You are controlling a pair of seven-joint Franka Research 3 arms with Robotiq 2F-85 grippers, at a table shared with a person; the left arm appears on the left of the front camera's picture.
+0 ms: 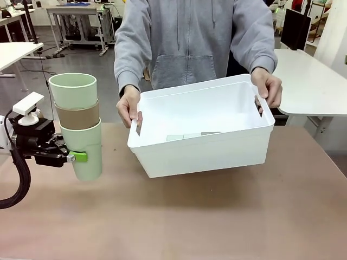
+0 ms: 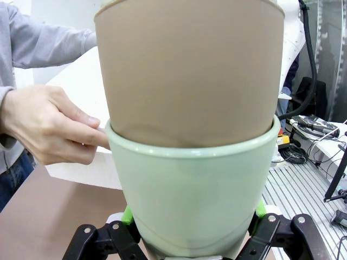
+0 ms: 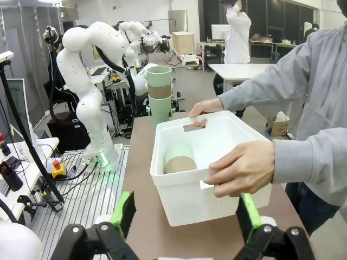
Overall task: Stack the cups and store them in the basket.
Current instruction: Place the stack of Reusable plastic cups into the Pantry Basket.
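Observation:
My left gripper [image 1: 81, 157] is shut on the lowest cup of an upright stack of cups [image 1: 78, 124], mint green, tan, then mint green on top, over the table's left side. The left wrist view shows the stack of cups [image 2: 190, 108] close up between the green pads [image 2: 128, 215]. A person holds the white basket [image 1: 206, 154] by both end slots, tilted toward me, right of the stack. More cups [image 3: 179, 157], mint green with tan inside, lie on their side in the basket [image 3: 200, 200]. My right gripper [image 3: 187, 230] is open near the table's edge, short of the basket.
The person's hands [image 1: 129, 105] grip the basket's ends. The brown table [image 1: 179, 222] has free room in front of the basket. A white table [image 1: 314, 81] stands at the back right. The left arm's base [image 3: 100, 146] and cables lie beside the table.

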